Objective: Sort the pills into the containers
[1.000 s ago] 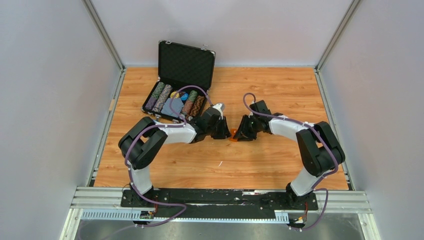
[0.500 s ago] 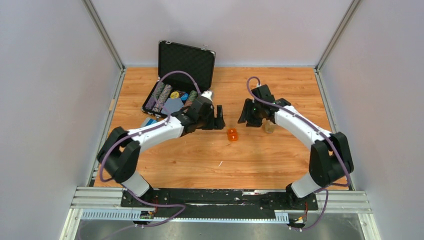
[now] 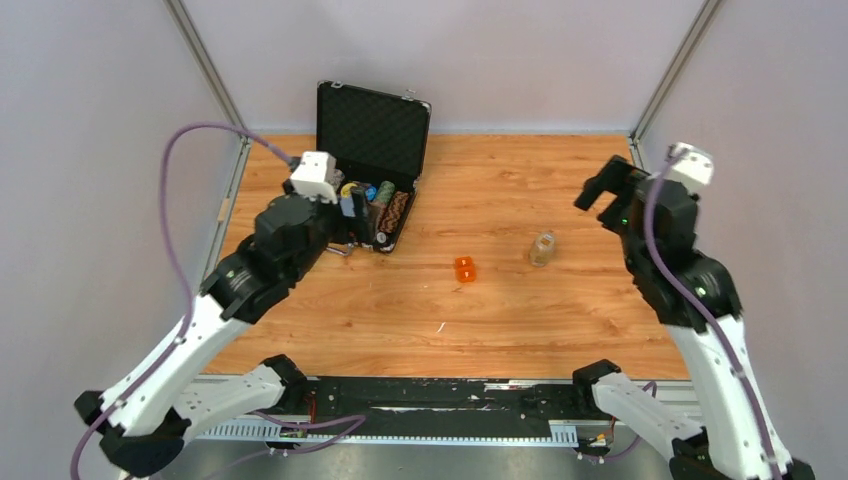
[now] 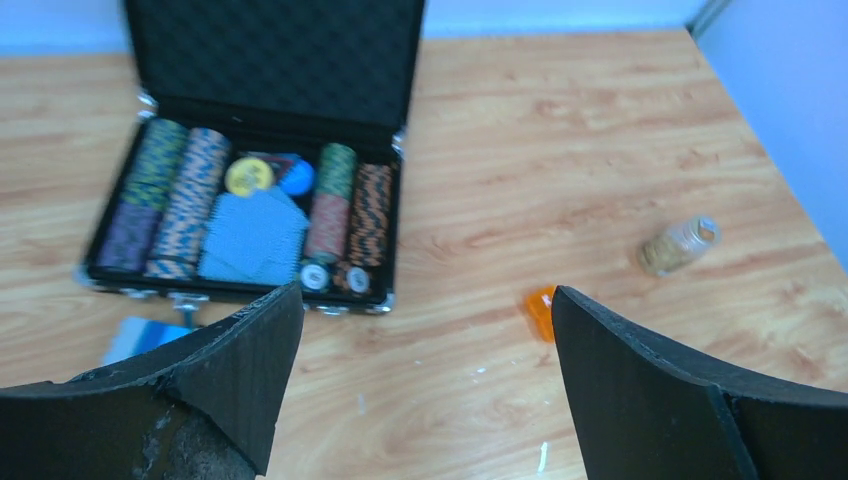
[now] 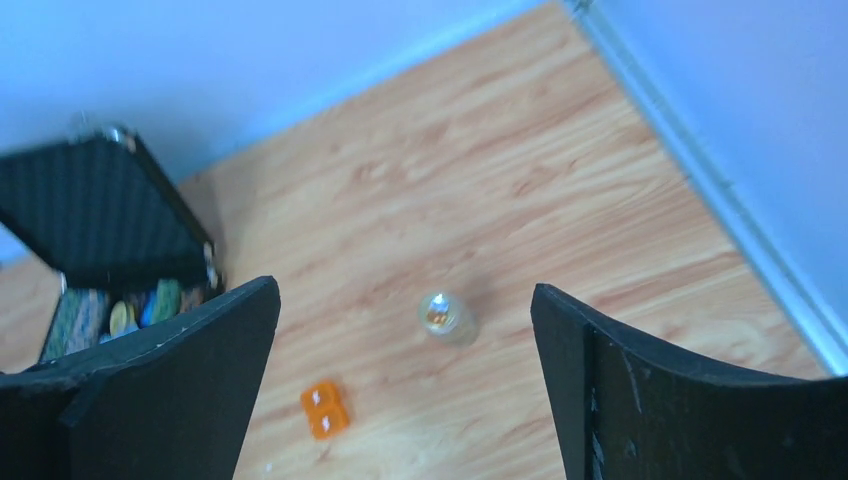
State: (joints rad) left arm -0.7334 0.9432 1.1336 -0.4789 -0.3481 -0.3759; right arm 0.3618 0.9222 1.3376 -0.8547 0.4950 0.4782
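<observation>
The containers [image 3: 465,268] are a tiny orange box of two joined cubes, lying alone mid-table, also seen from the left wrist [image 4: 541,312] and right wrist [image 5: 325,409]. A small clear jar [image 3: 541,249] with tan contents stands just right of the box [image 5: 445,317] [image 4: 680,245]. Single pills cannot be made out. My left gripper [image 3: 357,220] hangs high over the black case's front, open and empty [image 4: 425,295]. My right gripper [image 3: 600,193] is raised at the far right, also open and empty [image 5: 405,290]. Neither touches the box or the jar.
A large black foam-lined case [image 3: 372,118] stands open at the back left with rows of striped chips [image 4: 270,50] [image 5: 100,215]. A blue card [image 4: 135,335] lies by its front edge. A white fleck [image 3: 440,327] sits on the wood. Grey walls enclose three sides.
Both grippers were nearly shut beside the orange box; they opened, lifted and drew apart to the sides. The jar now stands uncovered to the right of the box.
</observation>
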